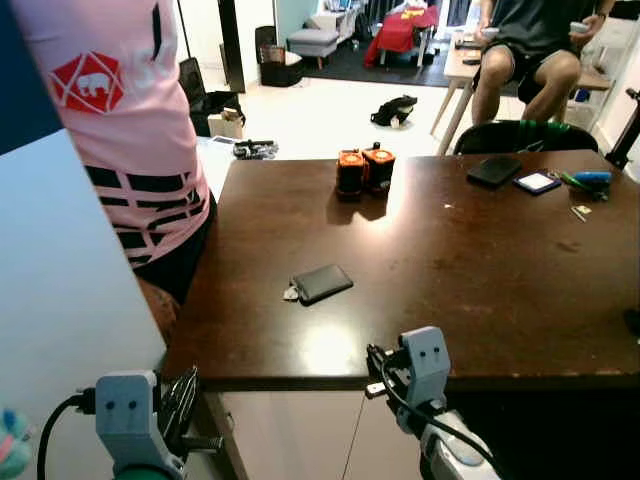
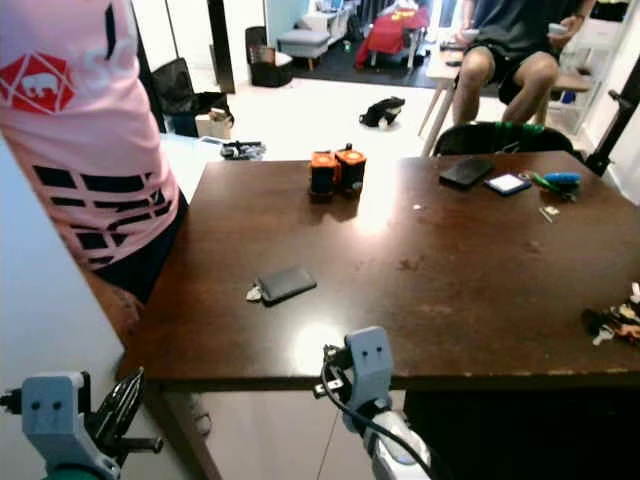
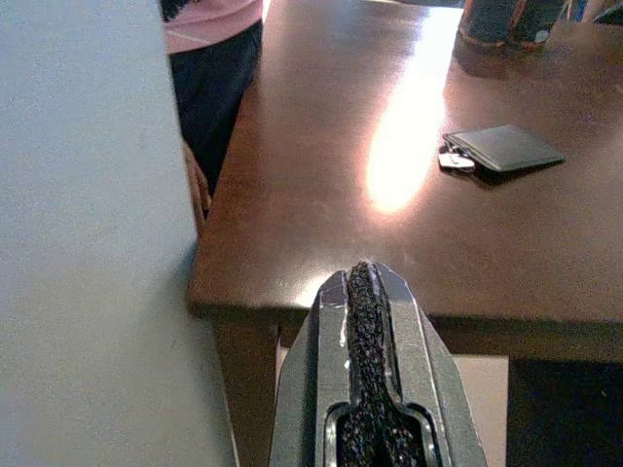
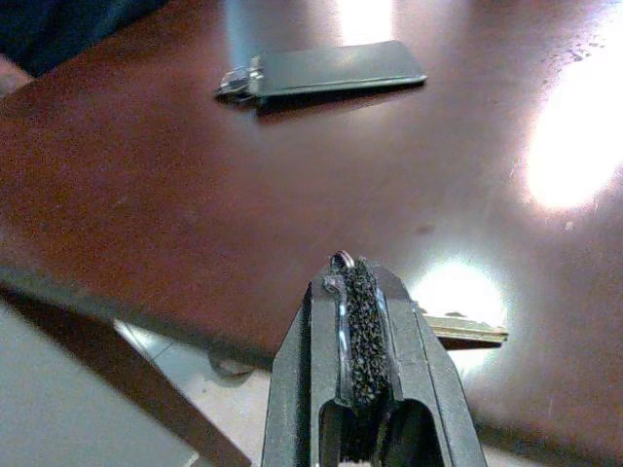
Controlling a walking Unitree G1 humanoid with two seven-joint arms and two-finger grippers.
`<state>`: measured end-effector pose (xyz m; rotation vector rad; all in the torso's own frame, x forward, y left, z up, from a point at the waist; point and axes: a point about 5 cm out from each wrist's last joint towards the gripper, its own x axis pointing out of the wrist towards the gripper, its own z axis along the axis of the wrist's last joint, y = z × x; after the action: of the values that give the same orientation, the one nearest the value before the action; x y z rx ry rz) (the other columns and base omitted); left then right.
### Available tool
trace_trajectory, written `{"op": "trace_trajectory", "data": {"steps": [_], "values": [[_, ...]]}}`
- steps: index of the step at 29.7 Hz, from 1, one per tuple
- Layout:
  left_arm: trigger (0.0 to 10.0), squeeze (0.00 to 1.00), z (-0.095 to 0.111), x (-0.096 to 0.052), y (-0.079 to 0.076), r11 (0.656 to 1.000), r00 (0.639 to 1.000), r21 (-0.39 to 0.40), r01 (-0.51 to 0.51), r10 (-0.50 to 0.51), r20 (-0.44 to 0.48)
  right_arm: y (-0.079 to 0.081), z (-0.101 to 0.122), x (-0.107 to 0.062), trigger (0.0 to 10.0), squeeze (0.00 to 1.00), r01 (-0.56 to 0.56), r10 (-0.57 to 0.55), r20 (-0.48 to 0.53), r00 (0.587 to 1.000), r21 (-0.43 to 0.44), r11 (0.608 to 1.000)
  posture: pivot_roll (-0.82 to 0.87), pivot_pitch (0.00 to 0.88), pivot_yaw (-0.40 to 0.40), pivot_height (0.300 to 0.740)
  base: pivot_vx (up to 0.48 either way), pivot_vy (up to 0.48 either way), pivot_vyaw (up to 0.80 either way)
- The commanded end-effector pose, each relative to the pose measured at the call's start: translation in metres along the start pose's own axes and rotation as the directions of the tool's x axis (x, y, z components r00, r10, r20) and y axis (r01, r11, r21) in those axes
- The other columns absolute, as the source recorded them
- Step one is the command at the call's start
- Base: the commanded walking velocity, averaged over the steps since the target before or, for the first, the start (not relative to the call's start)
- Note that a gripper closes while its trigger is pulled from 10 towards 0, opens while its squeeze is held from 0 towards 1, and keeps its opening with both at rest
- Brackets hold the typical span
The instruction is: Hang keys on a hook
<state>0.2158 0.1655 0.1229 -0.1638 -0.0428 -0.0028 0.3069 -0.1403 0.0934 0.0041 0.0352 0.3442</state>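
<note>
The right end effector (image 4: pixel 355 282) has its two black fingers pressed together, and a small metal ring peeks out at their tip with a brass-coloured key (image 4: pixel 465 331) sticking out sideways just beside them, so it appears to be pinching the key by its ring. It hovers just above the near edge of the dark wooden bench (image 1: pixel 480 260), left of that edge's middle. The left end effector (image 3: pixel 365 292) is also pressed together with nothing between its fingers, held low off the bench's near left corner, beside a pale wall panel (image 1: pixel 60 300).

Further in from the near edge, left of centre, lies a flat black key case (image 1: pixel 322 283) with a small bunch of metal keys (image 1: pixel 291 293) touching its left end. Toward the far edge stand two dark cylinders with orange tops (image 1: pixel 362 170), touching each other. Near the far right corner lie a black wallet (image 1: pixel 494 170), a phone (image 1: pixel 537 182) just beside it, and a blue and green item (image 1: pixel 585 179). At the bench's right edge sits another bunch of keys (image 2: pixel 615 322).

A person in a pink shirt (image 1: pixel 125 120) stands against the left edge. Another person (image 1: pixel 525 60) sits well beyond the far edge.
</note>
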Motion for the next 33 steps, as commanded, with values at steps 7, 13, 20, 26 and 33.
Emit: {"op": "trace_trajectory", "data": {"steps": [7,13,20,26,33], "values": [[10.0,0.0,0.0001,-0.003,0.003,1.0,1.0,0.001,-0.003,0.003,-0.001,0.003,-0.0049,-0.0017,10.0,0.0,-0.005,0.005,-0.016,1.0,0.021,1.0,-0.06,0.05,0.127,0.74,-0.378,0.0,0.0],[10.0,0.0,0.0005,-0.0032,0.0037,1.0,1.0,0.004,-0.005,0.005,0.0,0.0035,-0.0052,-0.0021,10.0,0.0,-0.004,0.004,-0.017,1.0,0.021,1.0,-0.06,0.053,0.127,0.74,-0.345,0.0,0.0],[10.0,0.0,0.0012,-0.0026,0.0051,1.0,1.0,0.018,-0.015,0.015,0.002,0.004,-0.005,-0.0011,10.0,0.0,-0.004,0.004,-0.017,1.0,0.021,1.0,-0.05,0.058,0.126,0.74,0.0,0.0,0.0],[10.0,0.0,0.0007,-0.0029,0.0061,0.999,1.0,0.031,-0.018,0.018,0.002,0.0044,-0.0047,-0.0002,10.0,0.0,-0.001,0.002,-0.015,1.0,0.021,1.0,-0.05,0.061,0.127,0.74,0.0,0.0,0.0],[10.0,0.0,0.0008,-0.0015,0.0062,0.999,1.0,0.03,-0.024,0.024,0.002,0.0056,-0.0036,0.0001,10.0,0.0,-0.01,0.01,-0.009,1.0,-0.032,0.999,-0.05,0.064,0.129,0.74,0.0,0.0,0.0]]}}
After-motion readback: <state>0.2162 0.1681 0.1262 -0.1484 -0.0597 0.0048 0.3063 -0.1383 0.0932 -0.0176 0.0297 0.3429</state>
